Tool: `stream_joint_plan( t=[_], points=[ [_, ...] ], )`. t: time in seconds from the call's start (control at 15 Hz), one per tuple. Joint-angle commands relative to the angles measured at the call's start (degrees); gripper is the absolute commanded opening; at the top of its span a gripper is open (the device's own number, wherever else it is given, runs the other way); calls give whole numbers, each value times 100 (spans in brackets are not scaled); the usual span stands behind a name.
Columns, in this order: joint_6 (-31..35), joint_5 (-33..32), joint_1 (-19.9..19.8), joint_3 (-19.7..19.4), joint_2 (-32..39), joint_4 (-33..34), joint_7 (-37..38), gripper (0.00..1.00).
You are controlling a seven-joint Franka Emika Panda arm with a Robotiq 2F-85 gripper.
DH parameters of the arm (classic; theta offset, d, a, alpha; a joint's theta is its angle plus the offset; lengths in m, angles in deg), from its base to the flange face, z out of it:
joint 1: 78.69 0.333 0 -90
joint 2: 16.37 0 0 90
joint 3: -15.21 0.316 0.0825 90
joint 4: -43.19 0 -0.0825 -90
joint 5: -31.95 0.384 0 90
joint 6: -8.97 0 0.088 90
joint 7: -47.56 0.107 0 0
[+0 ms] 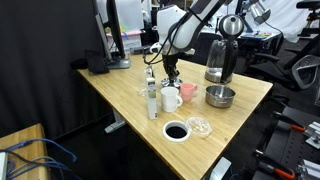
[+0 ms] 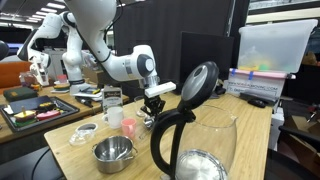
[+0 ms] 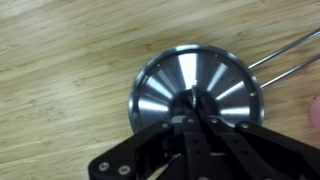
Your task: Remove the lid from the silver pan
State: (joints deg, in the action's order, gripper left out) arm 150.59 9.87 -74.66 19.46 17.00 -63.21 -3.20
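Note:
In the wrist view a small round shiny lid [image 3: 165,85] fills the middle, lying over the silver pan, whose wire handle [image 3: 290,55] sticks out to the right. The pan's body is hidden under the lid. My gripper [image 3: 195,115] is straight above the lid with its fingers drawn together on the lid's centre knob. In both exterior views the gripper [image 1: 172,72] [image 2: 153,105] reaches down to the table beside the mugs, and the pan is mostly hidden behind it.
A pink mug [image 1: 187,92] [image 2: 128,127] and a white mug [image 1: 170,98] stand close by. A steel bowl [image 1: 220,96] [image 2: 113,152], a glass kettle [image 1: 222,55] [image 2: 190,130], a clear glass disc [image 1: 199,126] and a box [image 1: 152,100] share the wooden table [image 1: 120,90].

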Motion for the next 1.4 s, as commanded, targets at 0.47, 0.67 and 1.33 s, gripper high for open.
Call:
stream_joint_plan(
  t=[0.47,0.67,1.33],
  points=[
    [86,63,-163,136,-333,-189,-257,1],
    [90,87,-176,138,-551,-236,-346,1],
    [97,-387,-53,-357,-1435,-943,560,1]
  ],
)
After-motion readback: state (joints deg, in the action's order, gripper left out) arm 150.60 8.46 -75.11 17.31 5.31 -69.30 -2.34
